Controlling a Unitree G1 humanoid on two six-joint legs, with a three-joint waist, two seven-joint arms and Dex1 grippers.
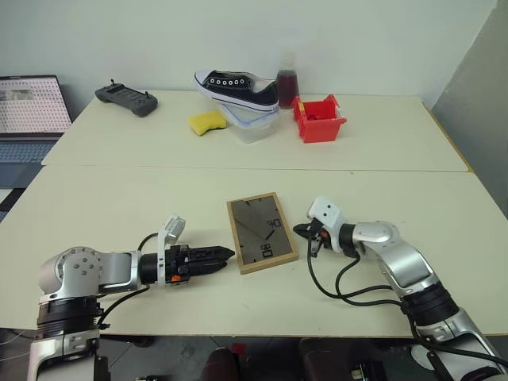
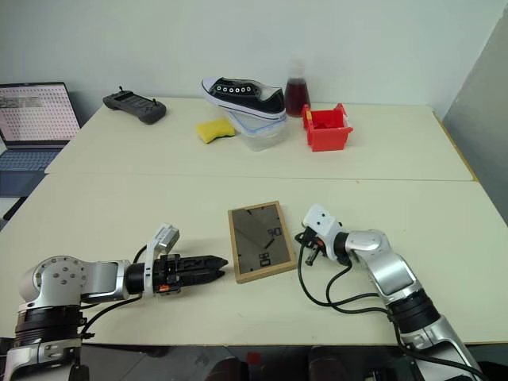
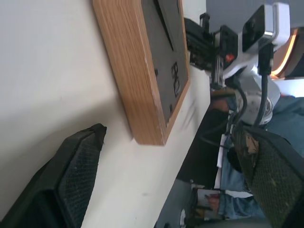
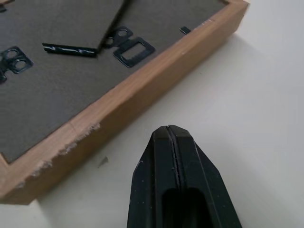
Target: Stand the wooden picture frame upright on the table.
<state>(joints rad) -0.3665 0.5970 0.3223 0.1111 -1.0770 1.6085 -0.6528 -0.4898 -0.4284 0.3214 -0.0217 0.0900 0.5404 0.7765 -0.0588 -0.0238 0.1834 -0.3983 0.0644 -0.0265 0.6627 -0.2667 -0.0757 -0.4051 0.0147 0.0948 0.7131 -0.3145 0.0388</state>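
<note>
Pale cream tabletops fill the scene: the table (image 1: 119, 206) nearest the robot carries the wooden picture frame (image 1: 262, 232), and a second one (image 1: 381, 143) behind it bears a black-and-white shoe (image 1: 238, 89) resting on a clear lidded container (image 1: 252, 125), a yellow sponge (image 1: 207, 121), a red bin (image 1: 319, 119), a bottle of dark liquid (image 1: 286, 81) and a black controller (image 1: 127, 98). A laptop (image 1: 28, 111) stands open at the far left.

The frame lies flat, dark back facing up, its fold-out stand lying against the backing, between the two grippers. From the head views the left gripper (image 1: 213, 255) points at the frame's near left corner, just beside it and not touching; the right gripper (image 1: 305, 233) sits just off the frame's right edge.

The left wrist view shows what the head views leave unclear: its two black fingers (image 3: 76, 175) stand wide apart, released, with the frame's wooden corner between and beyond them, and the right gripper seen past the frame. The right wrist view shows its own fingers (image 4: 173, 180) pressed together, clenched on nothing, close to the frame's chipped wooden edge, plus metal hangers (image 4: 133, 47) on the backing.
</note>
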